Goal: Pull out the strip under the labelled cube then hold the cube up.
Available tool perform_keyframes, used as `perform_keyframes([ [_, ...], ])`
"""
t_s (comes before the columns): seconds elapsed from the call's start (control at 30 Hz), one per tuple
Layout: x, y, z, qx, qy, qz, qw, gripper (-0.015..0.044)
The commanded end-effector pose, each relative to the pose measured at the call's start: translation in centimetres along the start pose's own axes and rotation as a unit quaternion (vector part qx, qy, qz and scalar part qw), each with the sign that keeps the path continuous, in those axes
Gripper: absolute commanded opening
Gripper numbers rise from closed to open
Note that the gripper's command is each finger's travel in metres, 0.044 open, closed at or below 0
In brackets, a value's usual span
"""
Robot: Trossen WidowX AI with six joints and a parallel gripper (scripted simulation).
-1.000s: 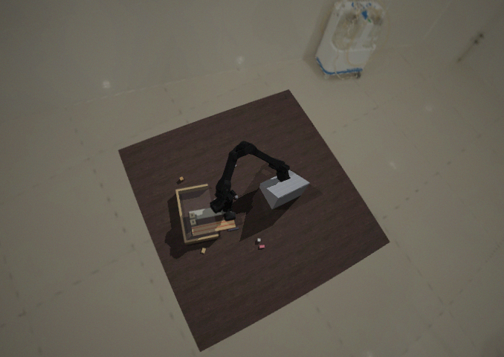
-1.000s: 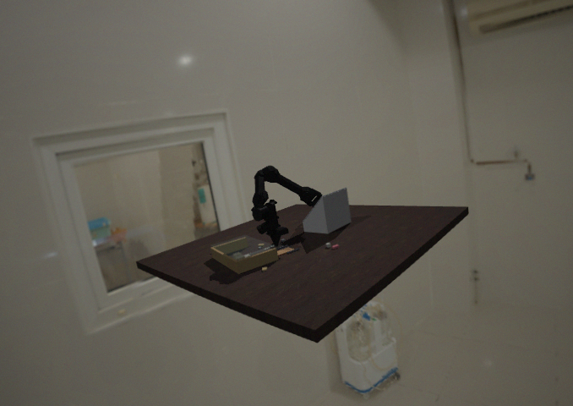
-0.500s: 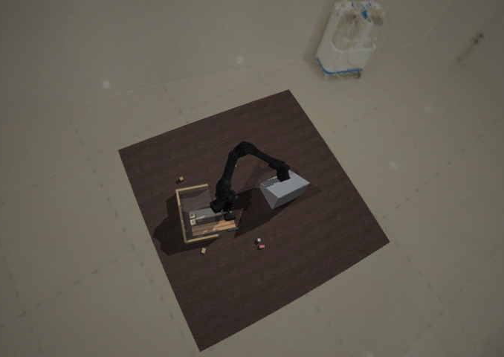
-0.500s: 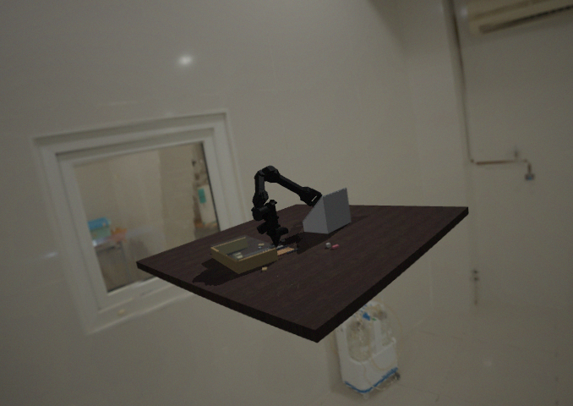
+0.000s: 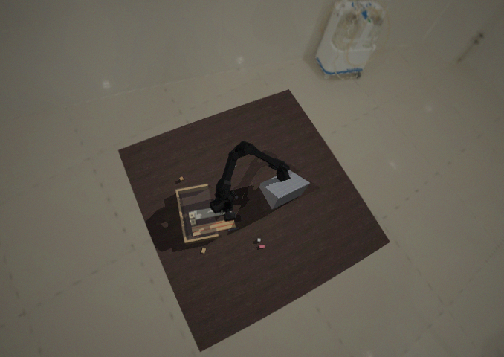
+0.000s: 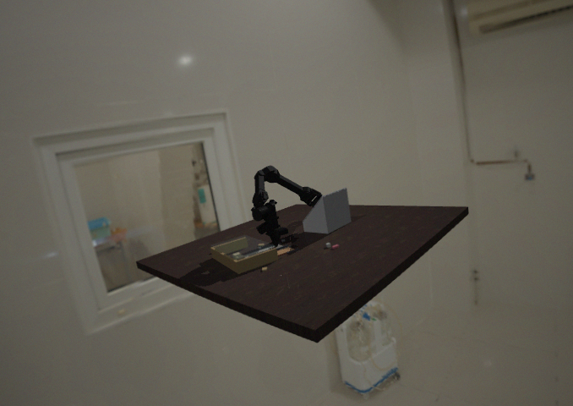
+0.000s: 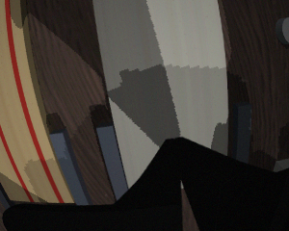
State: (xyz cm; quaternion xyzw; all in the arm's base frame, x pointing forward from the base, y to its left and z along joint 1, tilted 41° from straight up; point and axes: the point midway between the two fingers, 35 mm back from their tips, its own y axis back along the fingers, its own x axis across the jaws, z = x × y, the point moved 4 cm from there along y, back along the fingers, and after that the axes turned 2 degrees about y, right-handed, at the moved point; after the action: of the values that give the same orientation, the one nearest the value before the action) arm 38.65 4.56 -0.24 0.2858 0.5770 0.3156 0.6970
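At the wooden frame's (image 5: 180, 214) (image 6: 252, 265) open side, closed, seemingly empty fingers (image 5: 229, 216) (image 6: 276, 242) overlie a pale strip (image 5: 207, 216) (image 7: 197, 101); any drag should go straight, slowly.

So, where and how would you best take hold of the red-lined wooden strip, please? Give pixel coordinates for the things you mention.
I'd grip the end of the red-lined wooden strip (image 5: 225, 224) (image 6: 284, 250) (image 7: 9, 111) jutting past the frame's (image 5: 180, 214) (image 6: 256, 262) open side, from above, tool across its long edges, since it lies flat.

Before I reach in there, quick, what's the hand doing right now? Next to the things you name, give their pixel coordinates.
Hand (image 5: 230, 217) (image 6: 275, 243): closed; whether anything thin is pinched, I can't tell.
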Motion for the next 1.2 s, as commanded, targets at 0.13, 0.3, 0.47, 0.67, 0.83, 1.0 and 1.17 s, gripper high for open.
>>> perform_keyframes([
  [0.13,-0.1,-0.4,0.2,0.002,0.001,-0.003,1.0,0.0],
  [0.3,0.0,-0.5,0.3,0.002,0.001,-0.003,1.0,0.0],
  [0.47,0.0,-0.5,0.4,0.002,0.001,-0.003,1.0,0.0],
  [0.67,0.0,-0.5,-0.1,0.002,0.001,-0.003,1.0,0.0],
  [0.83,0.1,-0.5,-0.9,0.002,0.001,-0.003,1.0,0.0],
  [1.0,0.2,-0.6,-1.7,0.002,0.001,-0.003,1.0,0.0],
  [1.17,0.2,-0.6,-2.4,0.002,0.001,-0.003,1.0,0.0],
])
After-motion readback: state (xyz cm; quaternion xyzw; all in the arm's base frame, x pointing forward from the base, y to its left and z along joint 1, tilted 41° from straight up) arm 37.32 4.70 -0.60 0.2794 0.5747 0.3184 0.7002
